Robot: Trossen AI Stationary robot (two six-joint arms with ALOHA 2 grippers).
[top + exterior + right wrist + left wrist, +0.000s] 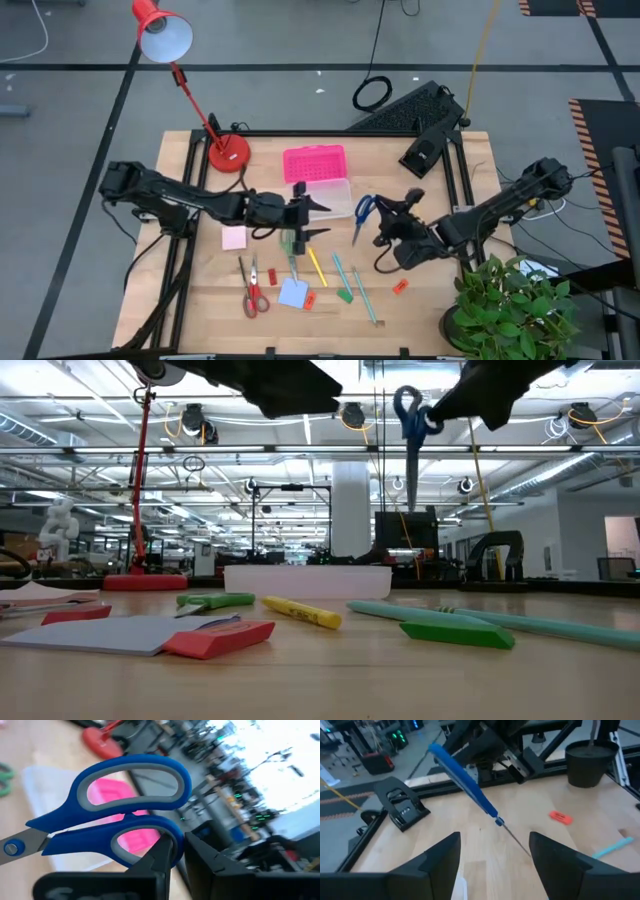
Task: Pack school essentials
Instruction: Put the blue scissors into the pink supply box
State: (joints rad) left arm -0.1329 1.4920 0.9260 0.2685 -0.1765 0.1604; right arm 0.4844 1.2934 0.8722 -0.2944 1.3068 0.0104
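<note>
The blue scissors [362,214] hang above the bench [430,310], blades pointing down, just beside the clear box [327,197]. The right tool [385,214] is clamped on their lower handle loop. The left tool [318,220] hovers near the box with its fingers [440,865] spread apart, holding nothing. Pencils, erasers, note pads and the red scissors [252,289] lie on the bench closer to the front edge.

Blue-handled scissors [125,815], pink lid [314,162]
</note>
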